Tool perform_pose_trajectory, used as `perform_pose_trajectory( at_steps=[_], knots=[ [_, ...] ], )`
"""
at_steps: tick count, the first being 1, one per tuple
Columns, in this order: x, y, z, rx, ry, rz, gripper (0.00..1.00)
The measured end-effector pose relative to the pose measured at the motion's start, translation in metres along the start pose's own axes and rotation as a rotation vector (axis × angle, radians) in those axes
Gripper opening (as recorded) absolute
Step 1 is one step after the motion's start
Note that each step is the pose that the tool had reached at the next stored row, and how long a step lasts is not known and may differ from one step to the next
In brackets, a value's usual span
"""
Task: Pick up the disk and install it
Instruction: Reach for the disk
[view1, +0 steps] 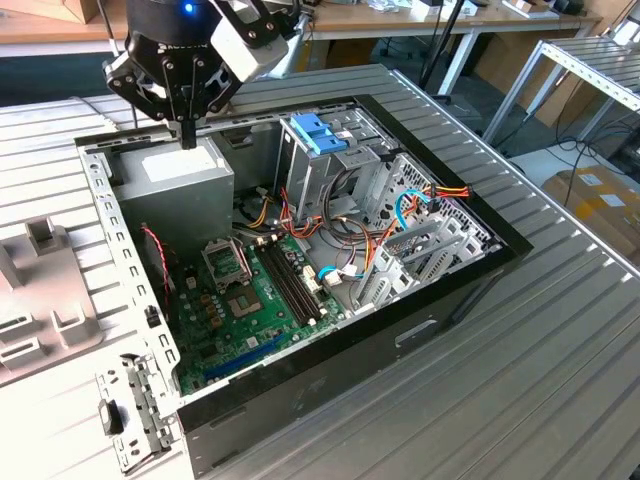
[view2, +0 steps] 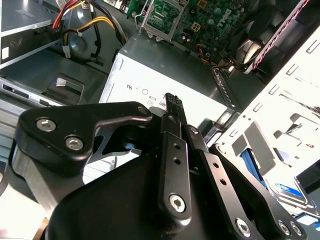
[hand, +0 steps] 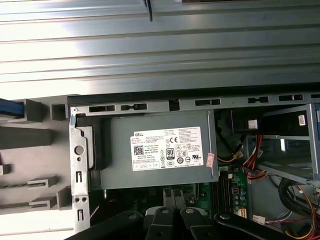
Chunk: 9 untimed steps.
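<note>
The end effector (view1: 188, 136) hangs just above the power supply (view1: 175, 182) inside the open case (view1: 440, 300). Its fingers are drawn together with nothing between them, and the tips sit over the supply's pale top. In the second wrist view the disk (view2: 286, 190) lies outside the case, past the power supply and beyond the perforated rear panel (view1: 98, 210), flat with its blue-banded label up, apart from the end effector and partly hidden behind its black links.
</note>
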<state>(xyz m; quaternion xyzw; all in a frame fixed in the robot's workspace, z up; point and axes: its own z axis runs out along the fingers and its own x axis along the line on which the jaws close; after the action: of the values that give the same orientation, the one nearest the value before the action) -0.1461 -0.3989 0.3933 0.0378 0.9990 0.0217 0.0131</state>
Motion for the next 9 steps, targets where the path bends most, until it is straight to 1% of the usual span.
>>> perform_pose_trajectory(
  at_steps=[9],
  knots=[
    [0.0056, -0.0004, -0.0002, 0.0000, 0.0000, 0.000, 0.11]
  ],
)
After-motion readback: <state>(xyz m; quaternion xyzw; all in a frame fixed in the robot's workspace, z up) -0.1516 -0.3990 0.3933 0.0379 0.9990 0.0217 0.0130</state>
